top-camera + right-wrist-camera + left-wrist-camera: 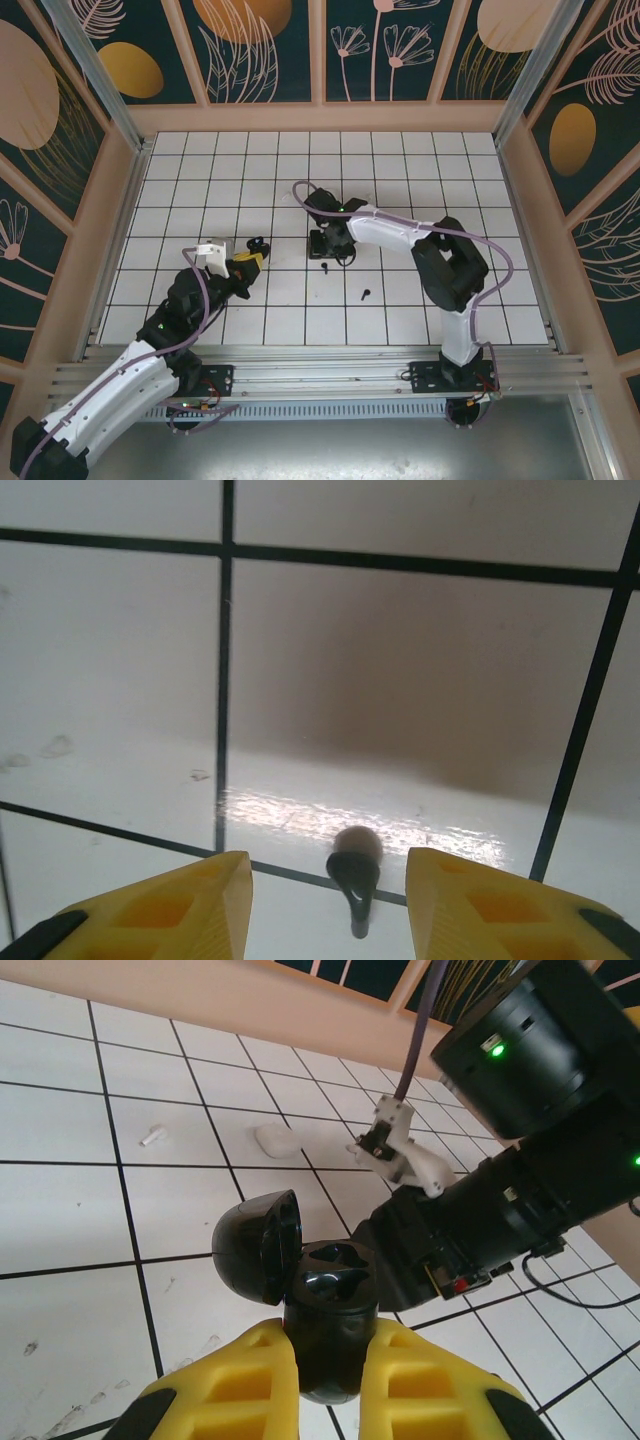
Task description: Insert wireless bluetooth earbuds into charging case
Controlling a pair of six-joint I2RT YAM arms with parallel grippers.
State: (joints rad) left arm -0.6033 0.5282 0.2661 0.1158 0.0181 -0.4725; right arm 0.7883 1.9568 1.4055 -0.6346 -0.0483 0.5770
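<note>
The glossy black earbud (355, 875), with a rounded head and short stem, lies on the tiled tabletop (400, 680). It sits between the spread yellow fingers (180, 910) of my right tool (328, 868) and touches neither. A second black earbud (365, 295) lies near that tool, toward the arm bases. My left tool (330, 1338) is clamped on the shiny black charging case (330, 1295). Its domed lid (255, 1255) stands hinged open, and both moulded wells look empty. Beyond the case, well apart from the tool, lie a white earbud (152, 1138) and a rounded white piece (275, 1140). The right arm (520, 1190) crowds the tool's right.
</note>
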